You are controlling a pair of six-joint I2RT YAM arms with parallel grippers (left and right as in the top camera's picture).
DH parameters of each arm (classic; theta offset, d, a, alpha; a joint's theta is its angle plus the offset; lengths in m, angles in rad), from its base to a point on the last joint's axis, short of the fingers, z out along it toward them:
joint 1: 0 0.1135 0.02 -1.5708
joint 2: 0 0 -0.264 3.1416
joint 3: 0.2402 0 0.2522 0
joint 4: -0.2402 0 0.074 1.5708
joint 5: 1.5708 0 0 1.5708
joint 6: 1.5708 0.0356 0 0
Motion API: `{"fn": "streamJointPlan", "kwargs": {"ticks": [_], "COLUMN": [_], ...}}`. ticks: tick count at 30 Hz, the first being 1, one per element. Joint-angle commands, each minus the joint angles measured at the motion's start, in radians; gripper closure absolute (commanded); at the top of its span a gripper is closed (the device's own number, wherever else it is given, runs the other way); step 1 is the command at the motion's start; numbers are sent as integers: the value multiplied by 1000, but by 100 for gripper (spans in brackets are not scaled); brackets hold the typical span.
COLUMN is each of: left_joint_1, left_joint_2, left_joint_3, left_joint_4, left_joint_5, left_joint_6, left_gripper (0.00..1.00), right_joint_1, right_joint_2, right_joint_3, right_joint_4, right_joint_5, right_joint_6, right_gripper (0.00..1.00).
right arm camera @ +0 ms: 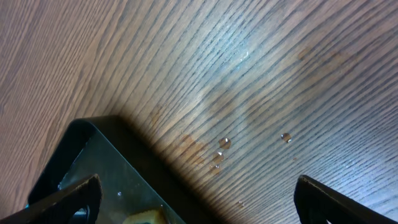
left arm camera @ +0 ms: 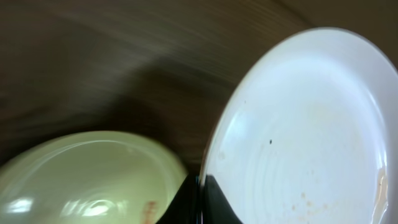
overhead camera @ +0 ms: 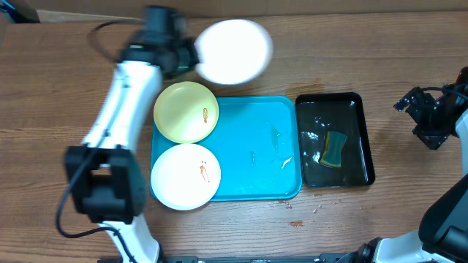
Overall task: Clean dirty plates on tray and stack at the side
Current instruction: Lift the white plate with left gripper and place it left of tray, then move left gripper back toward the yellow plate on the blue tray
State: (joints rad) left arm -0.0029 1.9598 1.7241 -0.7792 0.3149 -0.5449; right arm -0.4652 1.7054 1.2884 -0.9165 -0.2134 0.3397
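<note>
Over the desk (overhead camera: 344, 44), at 12 o'clock from the tray (overhead camera: 248, 131), the left gripper (overhead camera: 189, 55) pinches a white plate (overhead camera: 232, 50) by its rim, the plate extending toward 3 o'clock. Yellow plate (overhead camera: 186, 111) and second white plate (overhead camera: 186, 175) lie at 6 o'clock; right gripper (overhead camera: 428, 117) gapes empty, well apart.

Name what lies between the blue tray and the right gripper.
The black tray, holding a sponge, lies between the blue tray and the right gripper; the overhead view shows it.
</note>
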Motion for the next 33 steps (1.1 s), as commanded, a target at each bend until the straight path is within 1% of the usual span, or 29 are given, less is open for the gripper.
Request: {"fn": "streamJointPlan", "kwargs": {"ticks": [1,3,5,7,10,12,14,17,20,24,28,29,31,32,33], "left_joint_1": [184,299,389,467,541,567,579,580,579,579,579,578,578,578,578], "left_joint_2": [-55,-55,-55,-55,-53,-52,-51,-51,-51,-51,-51,-51,-51,-51,-51], "left_joint_3": [21,21,19,16,-4,-26,-60,-130,-201,-270,-297,-297,-285,-274,-258], "left_joint_4": [-85,-137,-186,-241,-278,-286,-277,-211,-142,-68,-47,-45,-47,-50,-63], "left_joint_5": [100,90,41,-51,-209,-288,-337,-394,-427,-428,-426,-423,-387,-356,-326], "left_joint_6": [-38,-25,-23,-24,-23,-23,-23,-23,-23,-7,-5,8,61,93,114], "left_gripper": [96,96,96,96,96,96,96,96,96,96,96,92,79,70,65], "right_joint_1": [-2,-2,-2,-2,-2,-2,-2,-2,-2,-2,-2,-2,-2,-2,-2], "right_joint_2": [0,0,0,0,0,0,0,0,0,0,0,0,0,0,0], "right_joint_3": [18,18,18,18,18,18,18,18,18,18,18,18,18,18,18], "right_joint_4": [5,5,5,5,5,5,5,5,5,5,5,5,5,5,5], "right_joint_5": [-5,-5,-6,-5,-5,-5,-6,-6,-5,-5,-5,-5,-5,-5,-5], "right_joint_6": [2,2,2,2,2,2,2,2,2,2,2,2,2,2,2], "right_gripper": [0,0,0,0,0,0,0,0,0,0,0,0,0,0,0]}}
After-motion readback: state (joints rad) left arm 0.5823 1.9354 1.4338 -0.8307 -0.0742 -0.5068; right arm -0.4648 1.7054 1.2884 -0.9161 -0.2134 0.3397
